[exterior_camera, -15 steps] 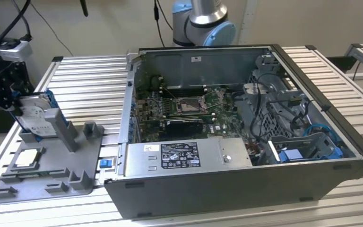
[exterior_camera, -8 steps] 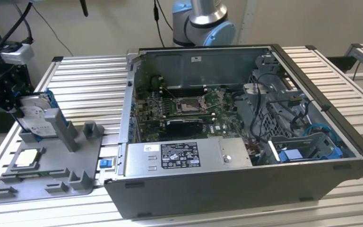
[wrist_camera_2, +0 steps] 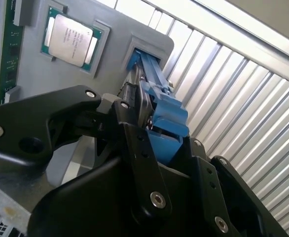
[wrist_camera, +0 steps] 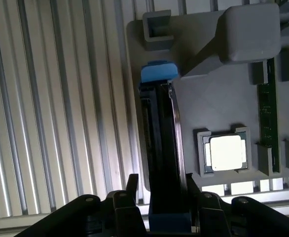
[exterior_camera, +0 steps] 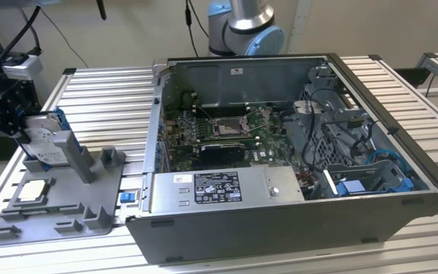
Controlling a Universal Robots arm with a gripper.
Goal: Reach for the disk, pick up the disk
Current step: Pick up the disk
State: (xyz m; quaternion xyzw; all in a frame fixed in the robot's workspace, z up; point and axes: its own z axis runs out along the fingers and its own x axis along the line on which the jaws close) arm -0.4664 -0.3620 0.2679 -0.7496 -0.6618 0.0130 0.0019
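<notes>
The disk (exterior_camera: 43, 137) stands on edge in a slot of the grey fixture (exterior_camera: 71, 208) at the exterior view's left, silver with a white label and a blue bracket. My gripper (exterior_camera: 20, 127) is on its upper end. In both wrist views the black fingers (wrist_camera: 133, 190) sit against either face of the disk (wrist_camera: 162, 138), with its blue bracket (wrist_camera_2: 159, 98) running away from them into the fixture. The gripper (wrist_camera: 162, 192) looks shut on the disk (wrist_camera_2: 147, 106), whose far end still rests in its slot.
A small square processor chip (exterior_camera: 34, 191) lies in a pocket of the fixture beside the disk. An open computer case (exterior_camera: 295, 148) with a grey metal box (exterior_camera: 219, 188) stands at the exterior view's right. Everything rests on a slatted metal table (exterior_camera: 105, 108).
</notes>
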